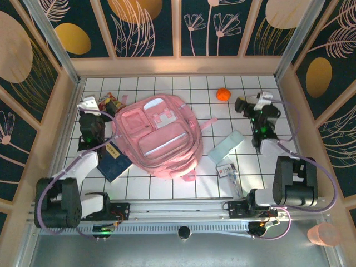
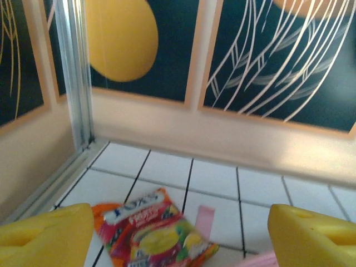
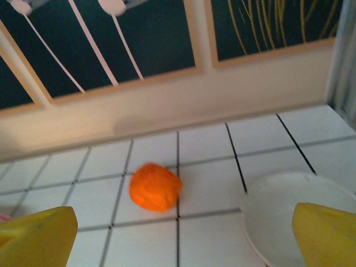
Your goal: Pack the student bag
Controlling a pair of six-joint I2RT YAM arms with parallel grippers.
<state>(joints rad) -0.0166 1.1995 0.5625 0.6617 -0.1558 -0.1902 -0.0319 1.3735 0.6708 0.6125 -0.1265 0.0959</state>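
Jaws on both arms are hanging spread, empty. Large soft pink fabric backpack (image 1: 161, 136) is lying flat; off-centre contact would likely send fuzzy orange ball (image 3: 154, 186) rolling.

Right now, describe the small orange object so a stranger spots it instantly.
Find the student bag, the big pink backpack mid-table. To its right, near the back wall, the small orange object sits alone on white tiles. Nothing nearby is roundish and bright orange.

Pink student bag (image 1: 161, 136) lies flat mid-table, pockets facing up.
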